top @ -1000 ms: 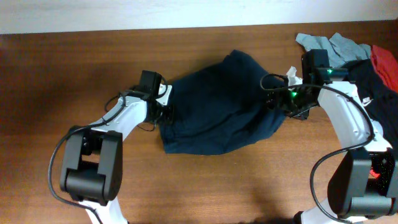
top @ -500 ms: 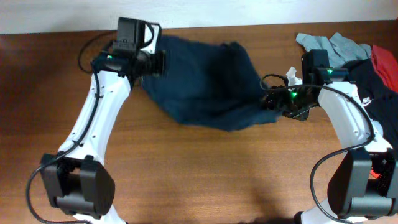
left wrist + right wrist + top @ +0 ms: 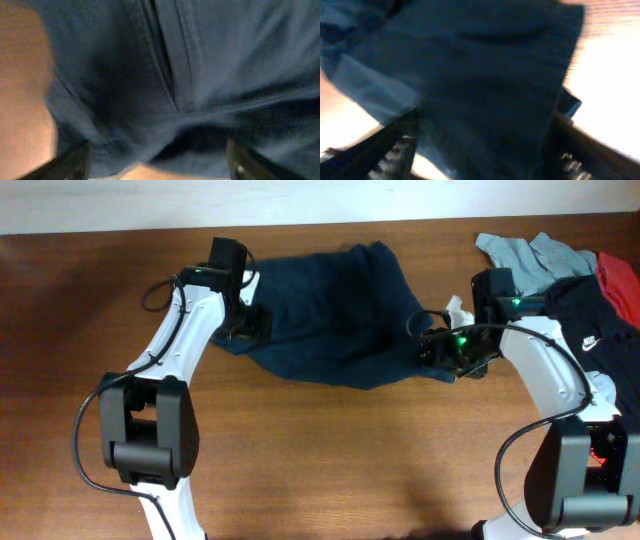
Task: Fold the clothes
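Note:
The dark navy shorts (image 3: 330,310) lie spread across the back middle of the wooden table (image 3: 300,470). My left gripper (image 3: 250,325) is at their left edge. In the left wrist view its fingers (image 3: 157,162) stand wide apart, with the fly seam of the shorts (image 3: 200,60) filling the view. My right gripper (image 3: 432,352) is at the shorts' right edge. In the right wrist view its fingers (image 3: 485,155) are also wide apart, with navy cloth (image 3: 485,75) lying between them. Neither gripper pinches the cloth.
A grey garment (image 3: 520,250), a black garment with a white logo (image 3: 590,315) and a red garment (image 3: 620,280) are piled at the back right, close behind my right arm. Bare table lies in front of the shorts.
My left arm swung the shorts' left edge to the table's back, then came forward and lower. The shorts now lie farther back and flatter. My right gripper shifted slightly left.

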{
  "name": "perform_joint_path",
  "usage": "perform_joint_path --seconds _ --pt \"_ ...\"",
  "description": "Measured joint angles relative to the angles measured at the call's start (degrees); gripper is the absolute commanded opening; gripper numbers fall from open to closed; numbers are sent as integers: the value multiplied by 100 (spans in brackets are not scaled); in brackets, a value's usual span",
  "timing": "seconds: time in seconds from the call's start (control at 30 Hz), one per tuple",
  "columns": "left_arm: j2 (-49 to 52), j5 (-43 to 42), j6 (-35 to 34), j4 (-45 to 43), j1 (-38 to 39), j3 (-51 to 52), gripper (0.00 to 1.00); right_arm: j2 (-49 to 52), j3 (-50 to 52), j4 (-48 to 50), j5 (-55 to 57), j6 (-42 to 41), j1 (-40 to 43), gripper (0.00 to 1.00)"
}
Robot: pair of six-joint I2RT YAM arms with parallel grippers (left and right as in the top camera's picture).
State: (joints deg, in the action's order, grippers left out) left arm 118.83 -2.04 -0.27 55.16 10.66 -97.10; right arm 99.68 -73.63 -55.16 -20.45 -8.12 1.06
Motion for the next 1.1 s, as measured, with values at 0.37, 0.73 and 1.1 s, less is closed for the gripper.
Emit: perform_joint_path --seconds 0.37,0.73,1.1 --pt "-74 273 -17 901 -155 2 81 -1143 160 -848 -2031 686 -26 4" --pt "-1561 52 66 964 -404 -302 91 -5163 -728 811 -2280 -1023 -1759 4" --pt "-1720 -905 247 1276 -404 -321 89 -2914 -719 2352 -780 -1875 -1799 4"
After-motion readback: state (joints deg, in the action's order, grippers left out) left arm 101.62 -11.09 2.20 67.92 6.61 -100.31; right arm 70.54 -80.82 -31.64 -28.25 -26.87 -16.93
